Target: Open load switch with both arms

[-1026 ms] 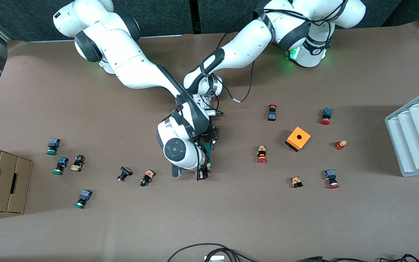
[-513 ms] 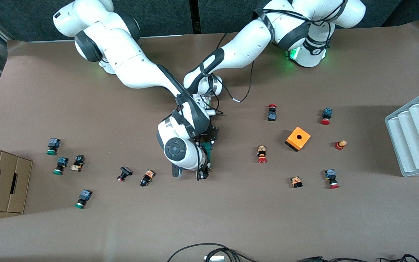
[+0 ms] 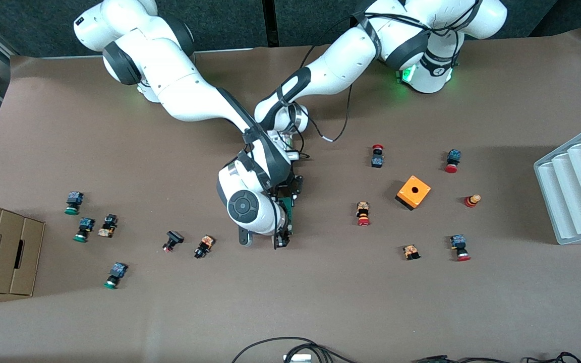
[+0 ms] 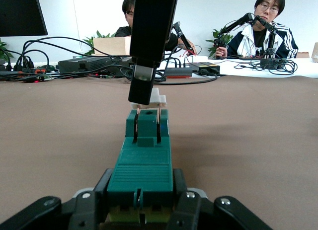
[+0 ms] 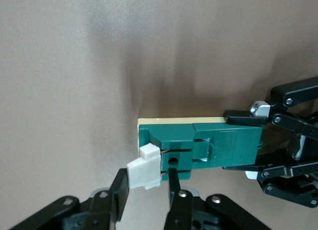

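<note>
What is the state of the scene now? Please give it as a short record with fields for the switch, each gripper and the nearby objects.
load switch: dark-green block held by the left gripper above the brown table, near its middle
white piece: at one end of the switch
left gripper: shut on the end without the white piece
right gripper: fingers part open around the white piece
orange cube: on the table toward the left arm's end, apart from the switch
</note>
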Controlling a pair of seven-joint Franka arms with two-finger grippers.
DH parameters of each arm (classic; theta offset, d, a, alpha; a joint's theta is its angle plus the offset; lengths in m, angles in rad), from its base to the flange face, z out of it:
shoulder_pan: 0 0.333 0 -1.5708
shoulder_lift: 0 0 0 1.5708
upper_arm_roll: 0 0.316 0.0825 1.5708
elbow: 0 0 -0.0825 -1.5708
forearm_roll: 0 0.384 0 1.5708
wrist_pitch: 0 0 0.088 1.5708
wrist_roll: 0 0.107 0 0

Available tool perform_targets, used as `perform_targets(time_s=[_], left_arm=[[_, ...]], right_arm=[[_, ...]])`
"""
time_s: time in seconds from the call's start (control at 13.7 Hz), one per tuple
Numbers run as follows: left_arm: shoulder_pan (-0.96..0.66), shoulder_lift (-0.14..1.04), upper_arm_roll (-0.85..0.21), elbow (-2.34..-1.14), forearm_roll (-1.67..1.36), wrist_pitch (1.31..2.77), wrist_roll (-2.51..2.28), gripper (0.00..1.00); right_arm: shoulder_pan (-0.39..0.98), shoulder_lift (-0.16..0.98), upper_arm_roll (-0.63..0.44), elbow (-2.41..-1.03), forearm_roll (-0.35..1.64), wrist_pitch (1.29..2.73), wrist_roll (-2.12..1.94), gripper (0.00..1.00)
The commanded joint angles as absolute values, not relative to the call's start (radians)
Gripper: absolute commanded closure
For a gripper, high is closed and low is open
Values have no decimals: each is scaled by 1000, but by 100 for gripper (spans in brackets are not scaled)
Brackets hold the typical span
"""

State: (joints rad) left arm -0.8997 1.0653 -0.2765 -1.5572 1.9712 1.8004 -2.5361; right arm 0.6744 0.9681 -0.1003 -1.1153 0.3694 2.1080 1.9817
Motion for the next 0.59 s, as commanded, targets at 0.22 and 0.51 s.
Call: perform_targets(time_s=[0.22, 0.51], left_arm=[[-917, 1091, -273, -1528, 1971, 1798, -2528, 46], [-917, 1091, -273, -1528, 1971, 1798, -2528, 46]], right_arm=[[686, 940, -106, -1131, 377, 2049, 1968, 62], [692, 933, -107, -1141, 376, 2042, 1968, 62]])
